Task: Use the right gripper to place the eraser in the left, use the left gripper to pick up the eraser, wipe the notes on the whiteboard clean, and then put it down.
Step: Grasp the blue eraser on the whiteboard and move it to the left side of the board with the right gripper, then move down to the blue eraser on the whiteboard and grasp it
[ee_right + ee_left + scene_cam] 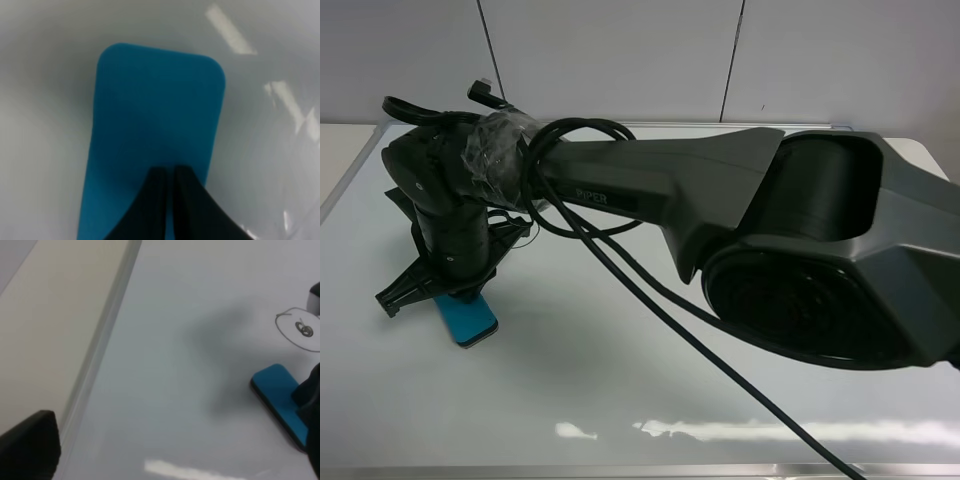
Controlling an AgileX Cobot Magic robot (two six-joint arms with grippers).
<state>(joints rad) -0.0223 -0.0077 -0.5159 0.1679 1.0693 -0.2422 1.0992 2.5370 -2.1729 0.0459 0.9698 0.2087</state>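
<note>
The blue eraser [470, 318] lies flat on the whiteboard [640, 390] at the left. My right gripper [450, 285] has reached across the middle and stands straight above it. In the right wrist view its fingertips [159, 200] are pressed together with only a thin slit, and they rest on the eraser's top face [155, 110]. The left wrist view shows the eraser [275, 390] and, beyond it, the notes [301, 330], a drawn circle with a squiggle. My left gripper [170, 465] hovers apart from the eraser with one finger [30, 447] at the frame's edge, jaws wide apart and empty.
The right arm's big grey body [800, 240] and its black cables [650, 300] cross above the board and hide its far middle. The board's metal frame [102, 350] runs along its left side, with a beige table [45, 310] beyond it.
</note>
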